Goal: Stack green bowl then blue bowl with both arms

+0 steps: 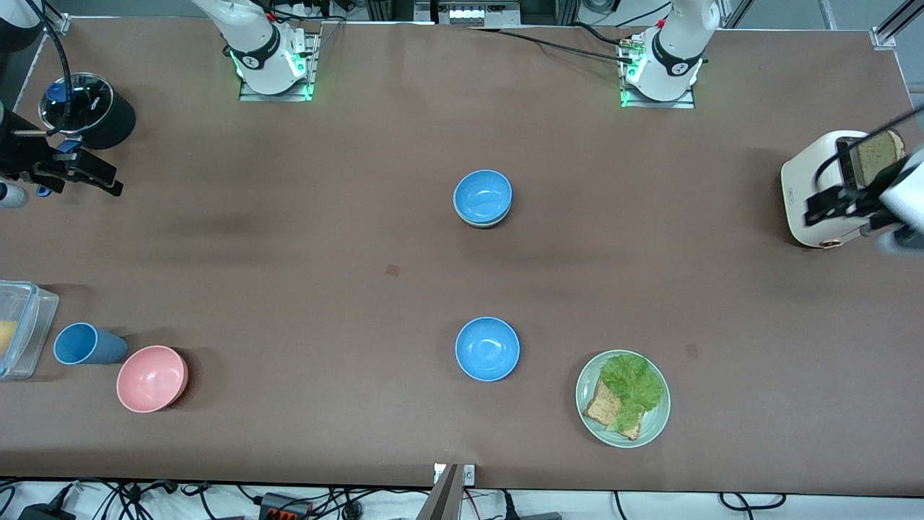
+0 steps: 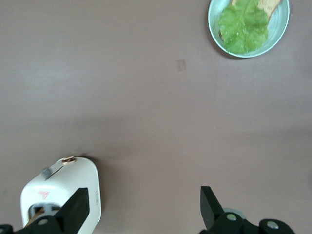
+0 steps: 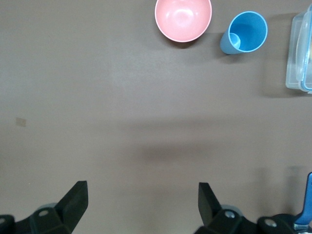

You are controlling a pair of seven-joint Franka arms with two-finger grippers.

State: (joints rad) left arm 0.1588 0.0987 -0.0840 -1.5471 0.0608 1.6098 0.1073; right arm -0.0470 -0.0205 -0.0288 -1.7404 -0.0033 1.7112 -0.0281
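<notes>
near the middle of the surface [image 1: 303, 238] the blue bowl [image 1: 482, 195] already sits nested in the green bowl [image 1: 482, 219], so we judge the stack done. our left tool [image 2: 141, 207] and right tool [image 3: 141, 204] hang wide and empty at opposite end edges, clear of it.

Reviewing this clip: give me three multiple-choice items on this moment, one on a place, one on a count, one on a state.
1. The upper blue bowl sits
A. inside the green bowl
B. on the plate
C. beside the pink bowl

2. Blue bowls in view?
A. one
B. two
C. three

3. The left tool and right tool are
A. both open, holding nothing
B. both shut on bowls
C. one open, one shut

Answers:
1 A, a pale green rim shows under it.
2 B, the second blue bowl stands alone nearer the camera.
3 A, both wrist views show spread fingers.
</notes>
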